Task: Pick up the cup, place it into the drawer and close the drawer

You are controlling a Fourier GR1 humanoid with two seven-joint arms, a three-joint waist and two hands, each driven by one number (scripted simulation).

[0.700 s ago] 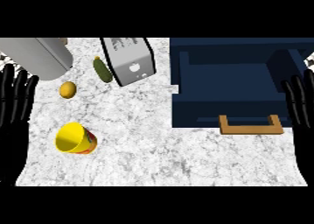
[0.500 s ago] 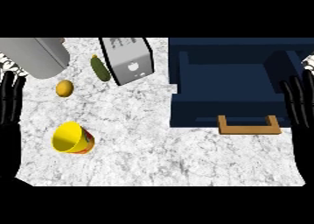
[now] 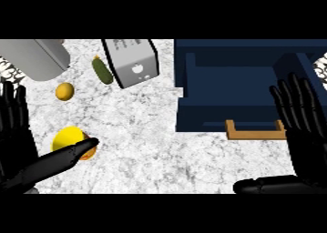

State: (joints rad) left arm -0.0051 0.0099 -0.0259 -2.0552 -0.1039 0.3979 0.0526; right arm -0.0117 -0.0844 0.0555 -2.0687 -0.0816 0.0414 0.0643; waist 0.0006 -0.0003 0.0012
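The left hand (image 3: 17, 150) covers the lower right rim of the cup (image 3: 68, 138) at lower left. The drawer (image 3: 250, 86) and a grey appliance (image 3: 28, 57) run off the top edge.

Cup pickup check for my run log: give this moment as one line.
cup: yellow, on counter, ungrasped | left hand: open, thumb beside cup | right hand: open, near drawer handle | drawer: open, empty

A white and grey speckled stone counter (image 3: 166, 136) was seen from above. A silver toaster (image 3: 132, 61) and a big grey metal box (image 3: 31, 57) were set near its far edge. A patterned black and white floor (image 3: 324, 66) was seen at the sides.
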